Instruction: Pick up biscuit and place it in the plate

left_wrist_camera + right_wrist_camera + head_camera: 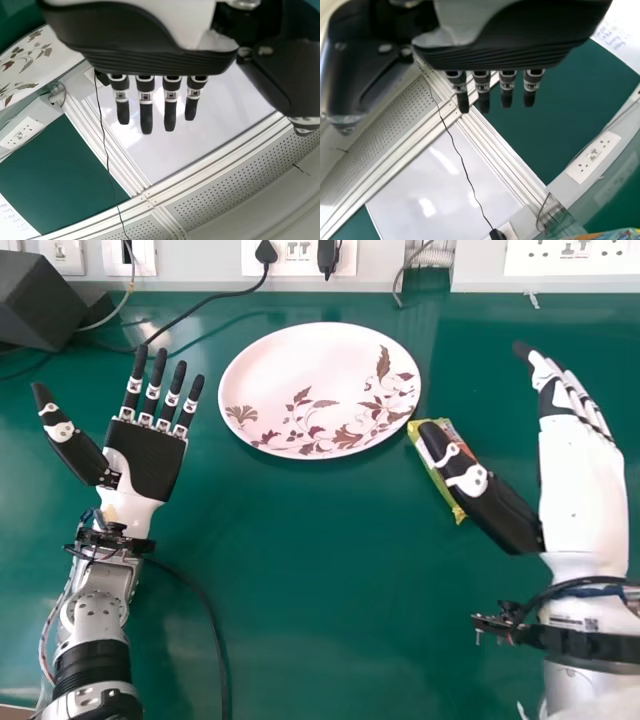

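The biscuit packet (440, 478), yellow-green, lies on the table just right of the plate (290, 370), a pink-white oval with a floral rim. My right hand (580, 480) is over the table to the right of the packet, fingers straight, its thumb covering part of the packet from above; whether they touch I cannot tell. In the right wrist view, the right hand (490, 55) has its fingers extended, and part of the packet (615, 235) shows at the edge. My left hand (148, 455) is palm up, left of the plate, open and empty; the left wrist view shows the left hand (150, 60) with straight fingers.
A dark box-shaped object (45, 295) stands at the back left corner. Cables (190, 315) run across the table behind the plate and beside the left arm. Wall sockets (300, 255) line the back edge of the green table (320, 610).
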